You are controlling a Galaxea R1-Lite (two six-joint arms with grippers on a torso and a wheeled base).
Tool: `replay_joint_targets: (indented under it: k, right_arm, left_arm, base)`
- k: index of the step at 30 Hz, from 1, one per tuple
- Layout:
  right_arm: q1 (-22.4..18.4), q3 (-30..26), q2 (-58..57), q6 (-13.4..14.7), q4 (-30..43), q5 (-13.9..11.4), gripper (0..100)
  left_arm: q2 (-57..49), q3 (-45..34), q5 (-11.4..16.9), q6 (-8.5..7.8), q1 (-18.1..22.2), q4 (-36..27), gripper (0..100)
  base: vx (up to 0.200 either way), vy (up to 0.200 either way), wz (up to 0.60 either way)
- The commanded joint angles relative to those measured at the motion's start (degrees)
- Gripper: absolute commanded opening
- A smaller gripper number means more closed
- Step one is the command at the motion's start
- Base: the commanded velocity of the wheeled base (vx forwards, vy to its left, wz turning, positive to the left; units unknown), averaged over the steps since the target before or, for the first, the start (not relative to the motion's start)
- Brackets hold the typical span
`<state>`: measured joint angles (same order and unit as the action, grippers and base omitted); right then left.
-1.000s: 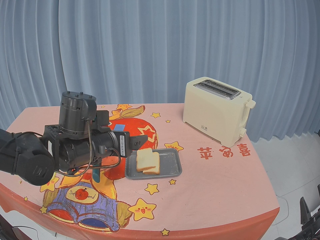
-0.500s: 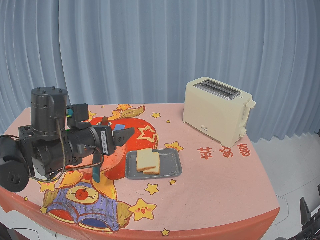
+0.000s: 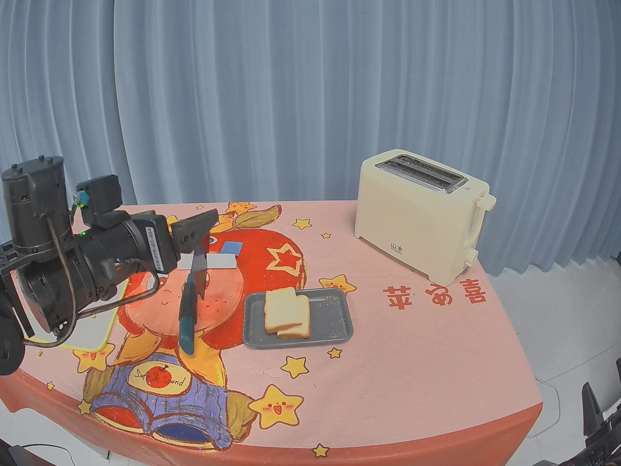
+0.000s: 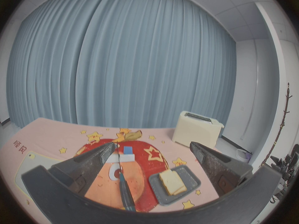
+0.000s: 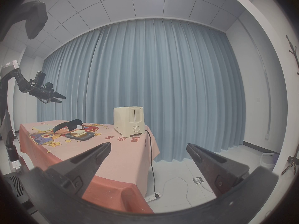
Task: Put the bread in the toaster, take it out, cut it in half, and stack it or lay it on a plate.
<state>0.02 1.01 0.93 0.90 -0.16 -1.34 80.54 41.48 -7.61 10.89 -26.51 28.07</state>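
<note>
Lying on tray [image 3: 337, 332], bread [image 3: 284, 310] is well apart from left gripper [image 4: 151, 146]

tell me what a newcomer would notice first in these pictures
The cream toaster stands at the far right of the table. Near the middle, two bread slices lie overlapping on a grey tray, a teal-handled knife to its left. The open left gripper hangs above the table's left side.

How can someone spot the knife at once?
On the pink table, look to the left of the grey tray holding the bread. The knife sits on the red apple print, alone in having a teal handle and grey blade.
</note>
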Motion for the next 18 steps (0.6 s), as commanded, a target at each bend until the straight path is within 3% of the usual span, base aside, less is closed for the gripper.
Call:
replay_joint_targets:
  k: [1, 5, 10, 15, 18]
  right_arm:
    - [0.1, -1.0, -0.5, 0.0, 0.0, -0.1, 100]
    - [0.1, -1.0, -0.5, 0.0, 0.0, 0.0, 100]
    - [0.1, -1.0, -0.5, 0.0, 0.0, -0.1, 100]
    - [0.0, -1.0, -0.5, 0.0, 0.0, 0.0, 100]
    - [0.1, -1.0, -0.5, 0.0, 0.0, 0.0, 100]
  left_arm:
    - [-0.3, -4.6, 0.2, -2.19, 4.1, 8.8, 100]
    - [-0.5, -6.3, 0.5, -3.06, 5.3, 16.0, 100]
    - [-3.4, -7.4, 0.1, -3.50, 5.6, 17.1, 100]
    - [-5.4, -9.3, 0.0, -6.49, 5.7, 17.5, 100]
    - [-7.6, -11.2, 0.0, -9.13, 6.9, 17.6, 100]
  base:
    - [0.000, 0.000, 0.00]
    - [0.000, 0.000, 0.00]
    - [0.000, 0.000, 0.00]
    - [0.000, 0.000, 0.00]
    - [0.000, 0.000, 0.00]
